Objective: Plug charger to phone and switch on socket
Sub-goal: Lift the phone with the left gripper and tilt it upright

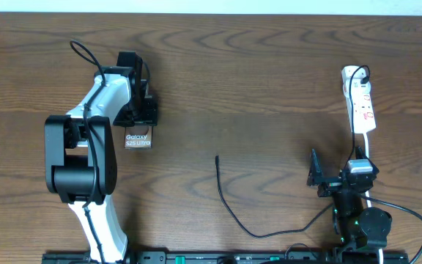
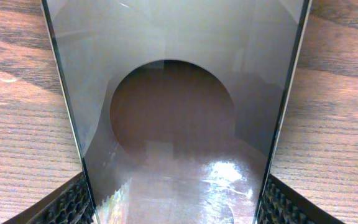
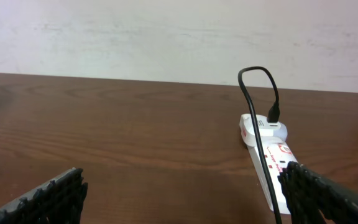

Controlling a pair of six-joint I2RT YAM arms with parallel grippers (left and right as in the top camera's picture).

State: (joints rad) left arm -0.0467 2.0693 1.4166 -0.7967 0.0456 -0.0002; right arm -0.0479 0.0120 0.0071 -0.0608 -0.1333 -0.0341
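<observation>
The phone (image 1: pixel 138 139), dark with white "Galaxy S25 Ultra" lettering, lies left of the table's middle. My left gripper (image 1: pixel 139 111) is around its middle. In the left wrist view the phone (image 2: pixel 173 93) fills the space between the two pads of the left gripper (image 2: pixel 176 208), which press on its long edges. The charger (image 1: pixel 229 209) lies loose on the table, with its plug tip (image 1: pixel 217 157) pointing away from me. The socket (image 1: pixel 360 99) lies at the far right. My right gripper (image 1: pixel 319 178) is wide open and empty, near the socket's (image 3: pixel 267 163) near end.
The charger's other end is plugged into the far end of the socket (image 3: pixel 272 121). A white wall rises behind the table's far edge (image 3: pixel 104 73). The socket's white lead (image 1: pixel 365 150) runs towards the right arm's base.
</observation>
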